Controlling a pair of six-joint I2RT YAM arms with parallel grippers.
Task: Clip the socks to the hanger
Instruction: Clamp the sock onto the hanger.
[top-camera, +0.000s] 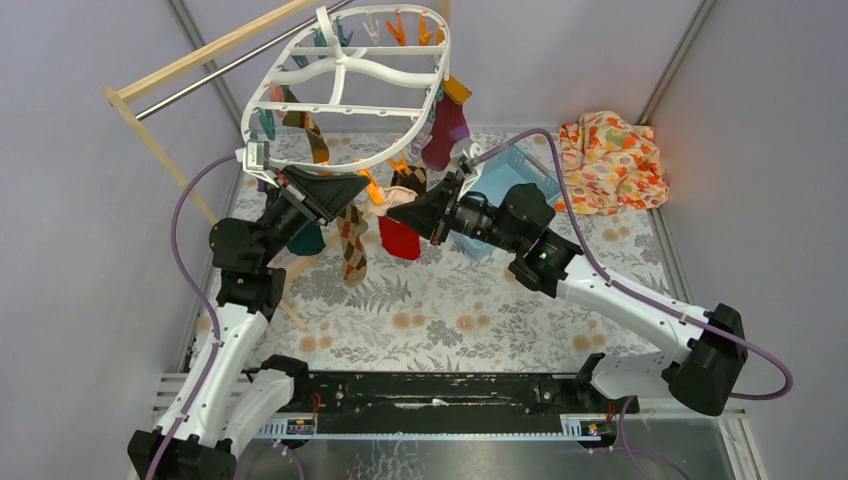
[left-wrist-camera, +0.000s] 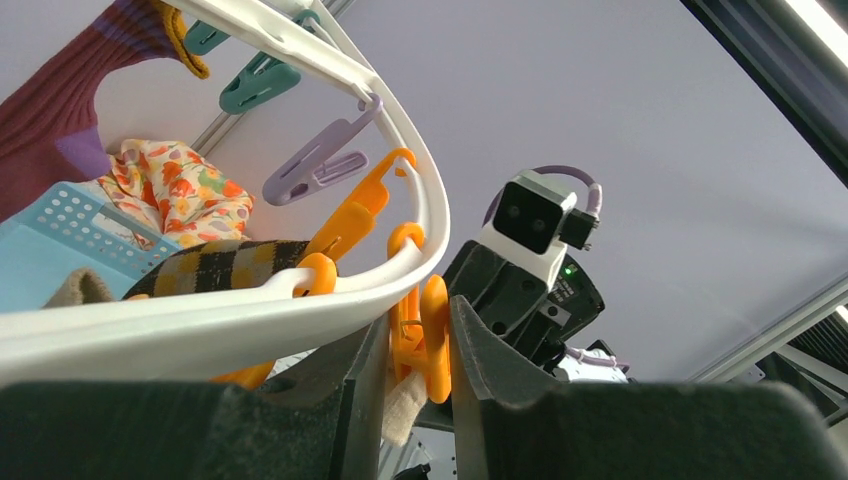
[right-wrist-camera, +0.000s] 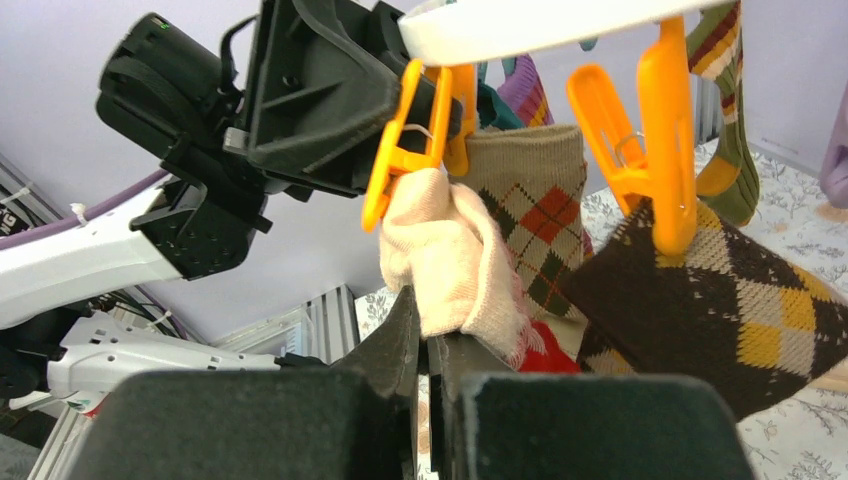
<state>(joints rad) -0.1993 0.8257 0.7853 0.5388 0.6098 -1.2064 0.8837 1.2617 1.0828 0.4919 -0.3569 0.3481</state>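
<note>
The left claw is pinching an orange peg that hangs from the near rim of the hanger. The white rim is crossing just above its fingers. The right claw is gripping the red sock with a cream cuff, its fingers closed on the fabric, and is holding the cuff up against the bottom of that peg. I cannot tell whether the cuff is sitting inside the peg's mouth, as the folded fabric is covering the tips.

Just right of the right claw, a brown-cream argyle sock is dangling from a second orange peg, leaving little room on that side. A tan argyle sock is hanging directly behind the cuff. The frame edge is cutting off both claws' bodies in the wrist views. Below the claws, the leaf-patterned surface is lying well apart.
</note>
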